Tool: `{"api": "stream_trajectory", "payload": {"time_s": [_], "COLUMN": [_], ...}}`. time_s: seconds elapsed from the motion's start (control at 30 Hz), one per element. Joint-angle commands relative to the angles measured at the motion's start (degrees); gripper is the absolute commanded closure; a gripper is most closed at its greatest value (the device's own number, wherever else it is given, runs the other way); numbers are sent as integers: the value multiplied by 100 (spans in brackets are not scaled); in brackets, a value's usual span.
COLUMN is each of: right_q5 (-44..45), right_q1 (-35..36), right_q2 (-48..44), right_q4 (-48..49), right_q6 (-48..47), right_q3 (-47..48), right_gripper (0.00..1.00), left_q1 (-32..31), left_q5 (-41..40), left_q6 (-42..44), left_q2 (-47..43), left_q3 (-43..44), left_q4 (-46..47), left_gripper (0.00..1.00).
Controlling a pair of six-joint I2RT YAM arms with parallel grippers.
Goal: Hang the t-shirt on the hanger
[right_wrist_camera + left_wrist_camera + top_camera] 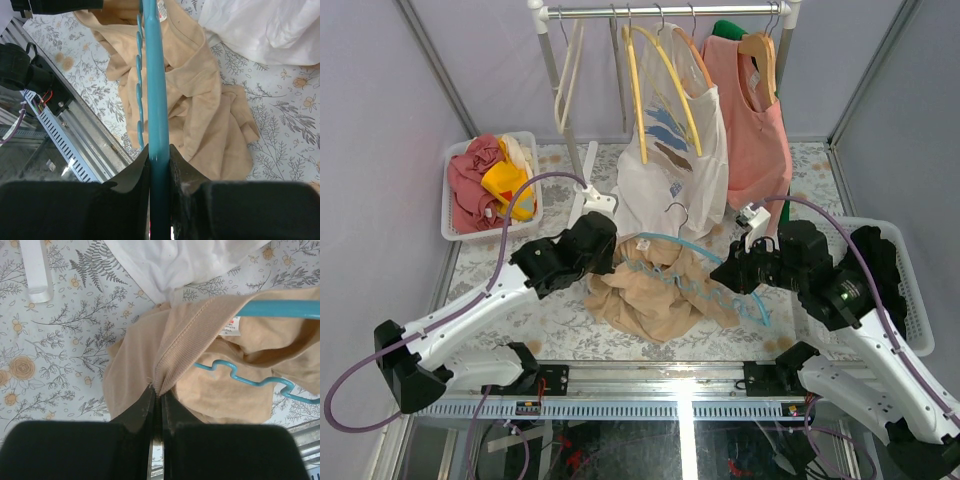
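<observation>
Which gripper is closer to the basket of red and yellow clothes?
Left. The left gripper, pinching the t-shirt, is a short way from the basket; the right gripper, clamping the hanger, is beyond the t-shirt.

The tan cloth t-shirt (pixel 140 360) looks soft and matt, and its neckband (pixel 185 337) is ribbed in fine ridges. The thin light-blue plastic hanger (pixel 156 90) is smooth with a slight gloss, and its hook (pixel 686 216) is silver metal. The floral-printed tabletop (pixel 60 355) looks flat and matt.
</observation>
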Motion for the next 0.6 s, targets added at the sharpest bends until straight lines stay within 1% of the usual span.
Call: {"api": "stream_trajectory", "payload": {"time_s": [0.0,0.1,0.2,0.37,0.57], "right_q5": [98,-10,-227,-439,-513], "right_q1": [-21,-16,-20,-20,-21], "right_q2": [-192,-278,-308,-548,-603], "right_q4": [1062,1051,915,797,740], "right_q6": [64,63,27,28,60], "right_q3": [14,289,550,733,771], "right_gripper": [100,100,100,100,100], "left_q1": [-25,-25,-23,-21,-7], "left_q5": [181,67,-112,-603,-1201], "left_q6": [389,486,542,682,838], "left_q2": [-238,-264,-137,312,435], "left_q3": [-348,-466,-347,164,198], "left_q4": [616,763,870,627,539], "left_gripper": [100,100,100,100,100]}}
